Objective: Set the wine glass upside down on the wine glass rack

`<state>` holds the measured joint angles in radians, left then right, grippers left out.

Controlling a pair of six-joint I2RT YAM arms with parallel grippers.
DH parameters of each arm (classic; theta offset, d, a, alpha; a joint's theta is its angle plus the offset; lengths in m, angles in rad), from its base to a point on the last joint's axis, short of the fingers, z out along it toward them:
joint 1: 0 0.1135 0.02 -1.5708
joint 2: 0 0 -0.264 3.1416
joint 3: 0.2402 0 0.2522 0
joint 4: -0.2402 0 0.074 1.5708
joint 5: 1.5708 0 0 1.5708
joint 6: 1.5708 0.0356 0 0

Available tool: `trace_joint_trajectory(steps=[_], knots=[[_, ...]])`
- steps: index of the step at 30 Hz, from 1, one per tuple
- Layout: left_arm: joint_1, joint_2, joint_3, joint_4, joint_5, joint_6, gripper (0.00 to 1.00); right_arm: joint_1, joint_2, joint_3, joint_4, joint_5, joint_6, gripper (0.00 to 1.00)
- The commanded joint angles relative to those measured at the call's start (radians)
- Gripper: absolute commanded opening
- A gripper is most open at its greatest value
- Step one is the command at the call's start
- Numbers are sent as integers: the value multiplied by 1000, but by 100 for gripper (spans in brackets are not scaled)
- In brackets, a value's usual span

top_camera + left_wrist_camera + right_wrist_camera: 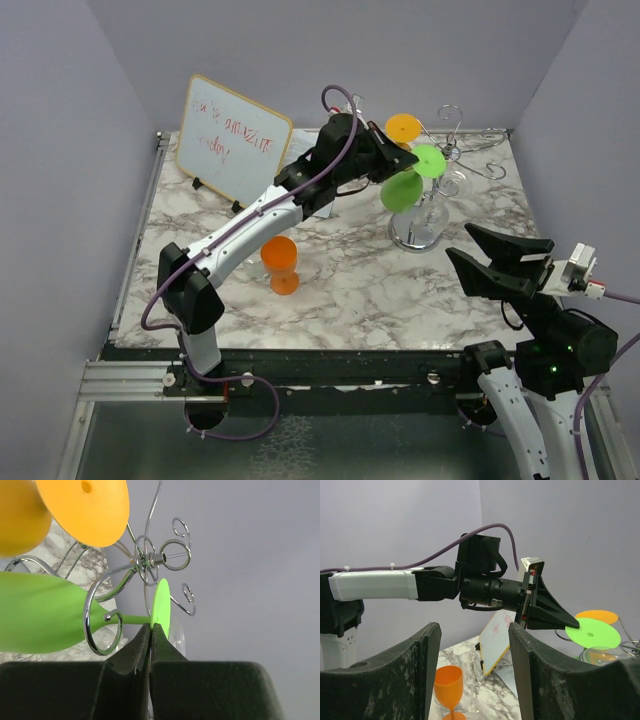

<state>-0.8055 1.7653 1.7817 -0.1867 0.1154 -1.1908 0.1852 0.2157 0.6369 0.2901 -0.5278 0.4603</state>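
A green wine glass (402,188) hangs bowl-down at the chrome wine glass rack (416,234). Its flat foot (428,160) is on top. In the left wrist view its stem runs through a curled wire arm (102,630), with the bowl (40,612) to the left. My left gripper (151,628) is shut on the rim of the green foot (161,604); it also shows in the top view (408,152). My right gripper (460,242) is open and empty, to the right of the rack's base, and shows in the right wrist view (475,630).
An orange-yellow glass (404,127) hangs on the rack behind the green one. A clear glass (452,185) hangs on the rack's right side. An orange glass (281,262) stands mid-table with a clear glass (470,672) beside it. A whiteboard (232,140) leans at the back left.
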Motion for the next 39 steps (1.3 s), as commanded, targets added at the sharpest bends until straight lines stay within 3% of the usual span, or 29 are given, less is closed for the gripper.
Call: trace_joint_trajectory(steps=[1, 13, 21, 39], knots=[[-4, 25, 67, -52, -51, 14, 0, 5, -11, 15, -1, 22, -18, 61], [8, -32, 72, -92, -201, 69, 0, 4, -3, 15, -9, 22, -1, 60], [39, -38, 89, -99, -164, 101, 0, 5, -2, 2, -17, 30, 2, 60], [52, -127, -27, -103, -57, 122, 0, 6, 8, -15, -25, 37, 16, 60]])
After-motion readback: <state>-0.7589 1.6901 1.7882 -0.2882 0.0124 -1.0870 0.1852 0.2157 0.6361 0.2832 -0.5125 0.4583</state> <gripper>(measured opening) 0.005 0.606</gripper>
